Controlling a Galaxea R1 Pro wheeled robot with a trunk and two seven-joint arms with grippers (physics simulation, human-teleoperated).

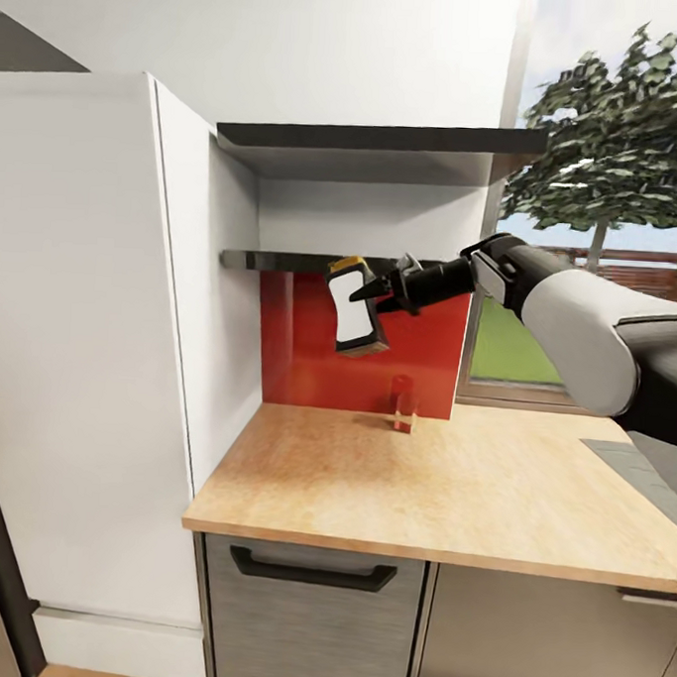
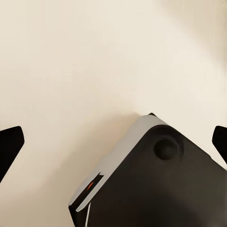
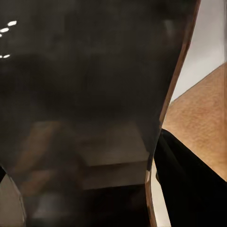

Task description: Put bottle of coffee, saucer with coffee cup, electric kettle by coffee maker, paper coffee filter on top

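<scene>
- The right gripper [image 1: 373, 293] is pinching the bottle of coffee [image 1: 356, 308] on its side face and holds it in the air, tilted, just below the lower shelf [image 1: 283, 261] and in front of the red backsplash [image 1: 307, 362]
- Risk, as I judge it: the bottle hangs well above the wooden countertop [image 1: 450, 488]; a shallow pinch on a tilted bottle could let it rotate or slip and fall
- Risk: lowering it straight down may knock the small red-capped jar [image 1: 403, 402] standing on the countertop close to the backsplash, almost under the bottle
- Contents: the bottle looks dark with a white label and yellowish cap; its fill cannot be told. The jar looks clear below its cap, contents unclear
- The left gripper's [image 2: 113, 142] fingertips [image 2: 10, 144] stand spread wide apart, holding nothing
</scene>
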